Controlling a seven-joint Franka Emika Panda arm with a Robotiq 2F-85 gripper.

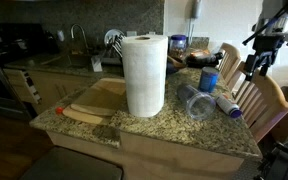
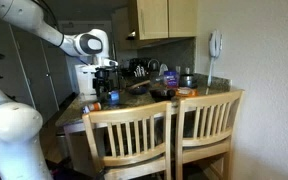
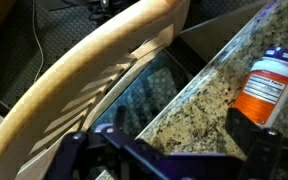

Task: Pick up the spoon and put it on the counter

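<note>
A long pale spoon (image 1: 85, 113) lies in the dark pan behind the paper towel roll on the granite counter (image 1: 184, 130). My gripper (image 1: 254, 68) hangs above the counter's far right end, over a chair and far from the spoon. In the wrist view the gripper (image 3: 179, 135) is open and empty, its fingers spanning the counter's edge (image 3: 199, 100) next to an orange pill bottle (image 3: 269, 85). The spoon is not in the wrist view. In an exterior view the gripper (image 2: 106, 88) hangs over the counter (image 2: 134, 100).
A tall paper towel roll (image 1: 144, 75) stands mid-counter. A clear plastic cup (image 1: 194, 102) lies on its side beside a blue cup (image 1: 209, 78) and a small bottle (image 1: 229, 104). Wooden chairs (image 2: 164, 135) stand against the counter's edge. A sink (image 1: 79, 58) is behind.
</note>
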